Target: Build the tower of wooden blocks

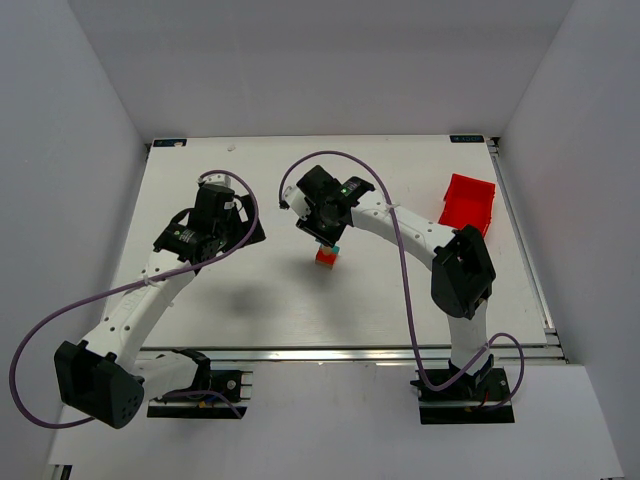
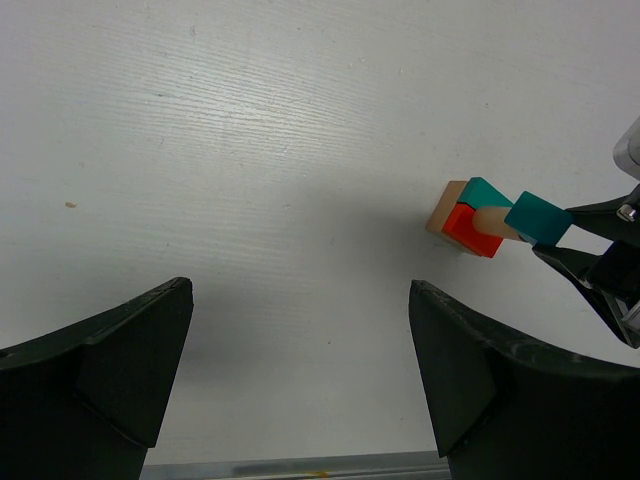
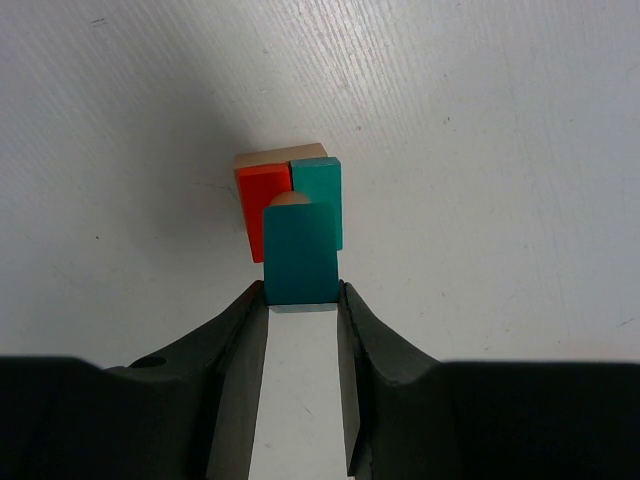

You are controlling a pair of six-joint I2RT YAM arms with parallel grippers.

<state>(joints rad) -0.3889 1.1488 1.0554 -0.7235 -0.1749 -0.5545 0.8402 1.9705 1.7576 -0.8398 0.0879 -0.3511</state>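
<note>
Right gripper (image 3: 300, 290) tight around smooth teal block (image 3: 300, 255) over wood block tower (image 3: 270, 195); left gripper (image 2: 300, 300) agape.

No readable text; small labels (image 1: 168, 142) at far corners of the table (image 1: 260, 310) seem too tiny.

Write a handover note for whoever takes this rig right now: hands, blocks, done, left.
Left hand: open, empty, over the table beside the tower.
Right hand: shut on a teal block, held over the tower.
Tower: tan block at the base, red block and second teal block side by side on it, a tan rounded piece rising above them.
Done: those layers stacked.
Left: probably seat the held teal block on top, release, retreat; whether it already touches, I cannot tell.
</note>
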